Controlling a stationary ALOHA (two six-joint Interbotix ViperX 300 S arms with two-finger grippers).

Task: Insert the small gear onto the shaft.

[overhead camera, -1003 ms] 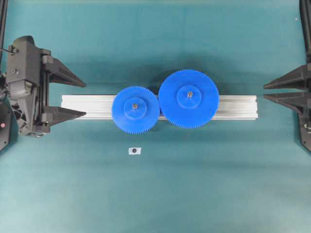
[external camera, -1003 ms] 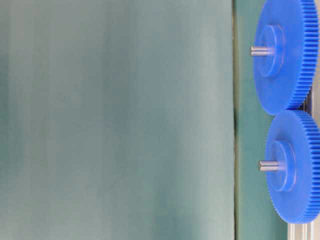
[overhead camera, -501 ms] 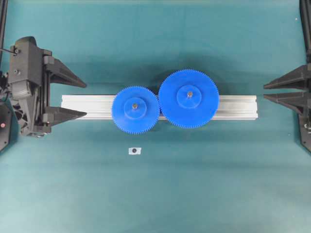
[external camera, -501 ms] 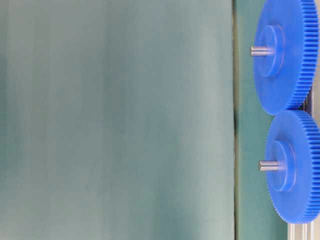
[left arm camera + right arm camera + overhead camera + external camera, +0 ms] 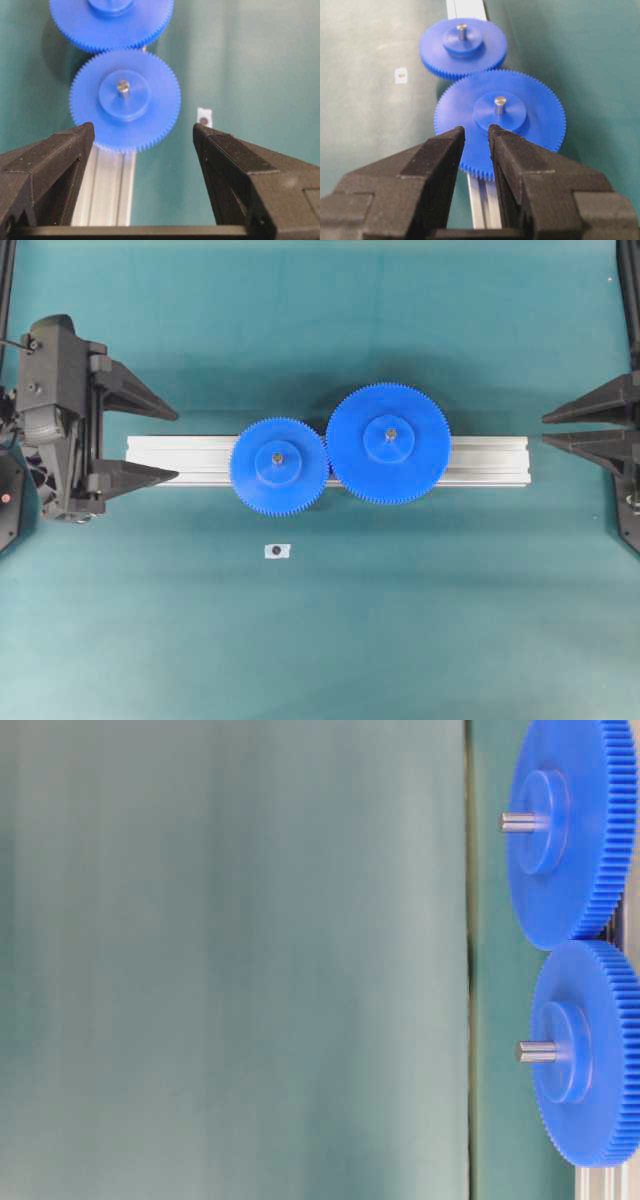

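Since the small gear (image 5: 279, 465) already sits on the shaft (image 5: 123, 88), w/ the pin tip poking up through its hub, the insert step looks done, in my read, & what's in hand is the wind-down. The gear rests on the aluminium rail (image 5: 180, 460) near the middle of the worktop (image 5: 320, 640), toward the rail's left half, teeth meshing or at least touching the larger gear (image 5: 388, 444) just to its right. A tiny white tag (image 5: 277, 551) lies apart on the mat, toward the front edge. The left gripper (image 5: 168, 446) hovers off the rail's left end, fingers spread wide w/ nothing between them; in the left wrist view the gear sits just beyond the tips, no contact. The right gripper (image 5: 548, 430) stays near the worktop's right edge, well apart from the rail end; its fingers stand close together w/ a narrow gap, holding nothing, so nearly closed rather than clamped. Next move, if any: prob. just a check that the gear is seated flat & fully down, then arms back off. Whether the hub is bottomed out on the shaft base I can't tell; base is hidden under the gear. Risk is small: a bump from the left fingers could lift or tilt it.
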